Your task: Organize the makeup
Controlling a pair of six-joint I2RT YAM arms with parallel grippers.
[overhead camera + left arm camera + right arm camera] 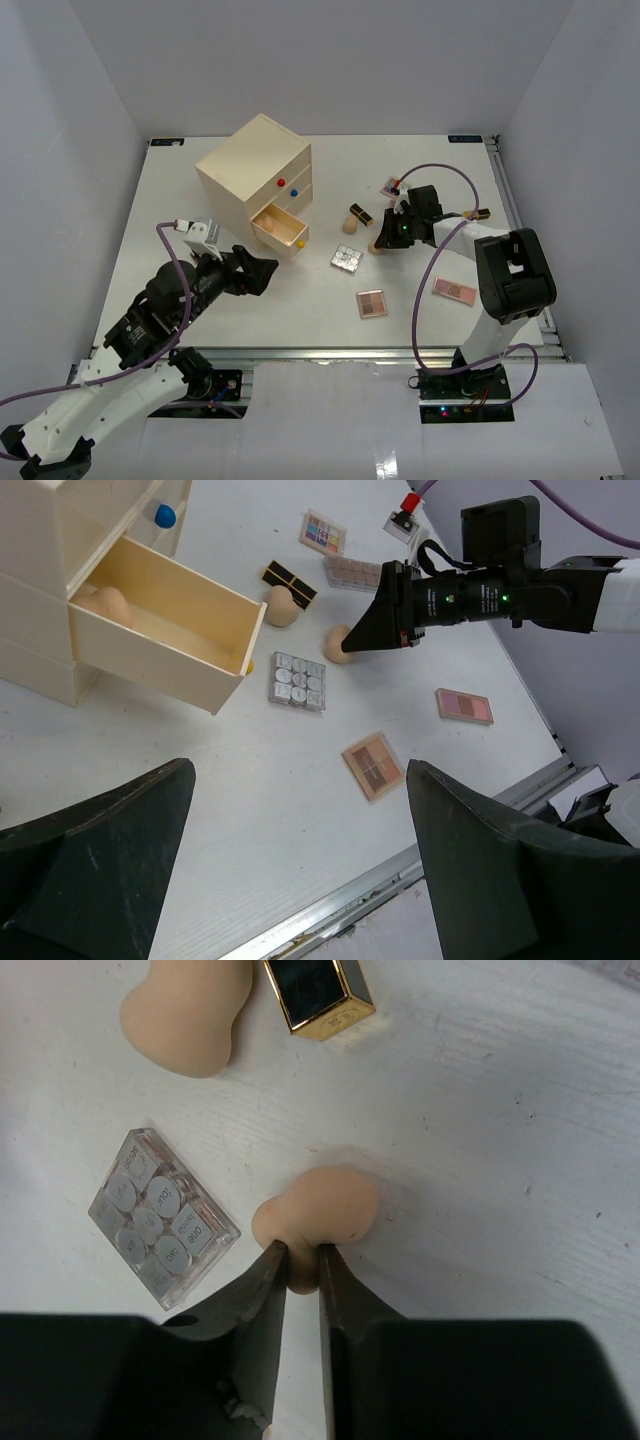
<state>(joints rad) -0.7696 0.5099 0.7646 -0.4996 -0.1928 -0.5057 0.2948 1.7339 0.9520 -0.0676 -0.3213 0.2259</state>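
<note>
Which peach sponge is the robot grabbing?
The sponge beside the silver palette, pinched by the right gripper; another sponge lies loose by the lipstick, a third sponge sits in the drawer.

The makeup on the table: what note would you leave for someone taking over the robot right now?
Left hand: open, empty, in front of the drawer chest.
Right hand: pinching the narrow end of a peach sponge that rests on the table.
Done: the yellow-knob drawer is open, with a stored sponge inside.
Left: a loose sponge, the lipstick, the silver palette, the brown palette, the pink palette and the far palettes lie on the table.
</note>
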